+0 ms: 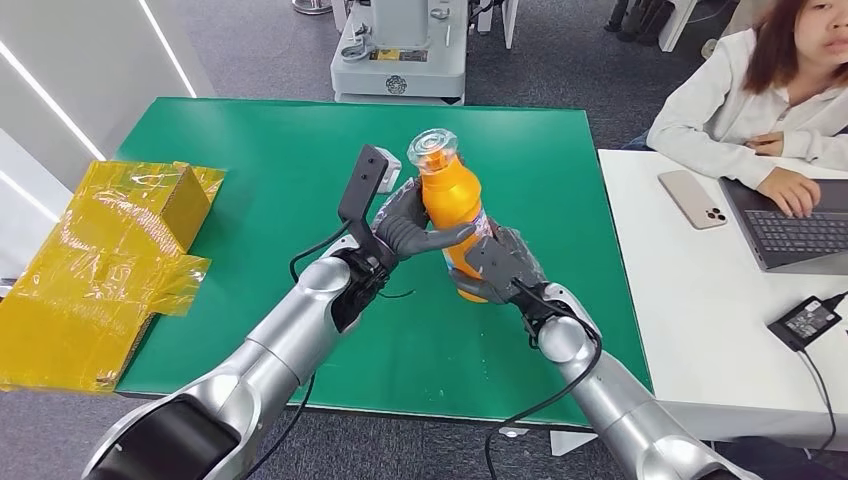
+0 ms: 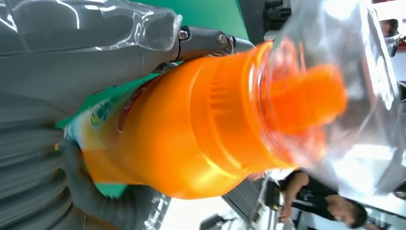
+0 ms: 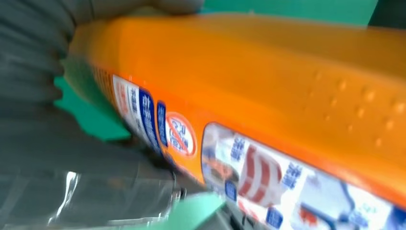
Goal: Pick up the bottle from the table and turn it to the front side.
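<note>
Head view: one orange bottle [image 1: 452, 205] with a clear cap, held upright above the green table [image 1: 250, 180]. The left hand [image 1: 408, 228] is open beside its upper part; the right hand [image 1: 500, 265] grips its lower part. Two silver arms enter from below. One yellow wrapped box [image 1: 95, 260] lies at the table's left edge. On the adjoining white table [image 1: 700, 320] are one phone [image 1: 692, 198], one laptop [image 1: 795, 230] and one black adapter [image 1: 808, 320]; one person [image 1: 760, 90] sits there.

Left wrist view: the bottle [image 2: 191, 139] lies across the frame, its neck under the clear cap [image 2: 344, 96]; the thumb is at its side.

Right wrist view: blurred; the bottle [image 3: 268, 81] shows one printed label [image 3: 249, 172], the hand closed around it
</note>
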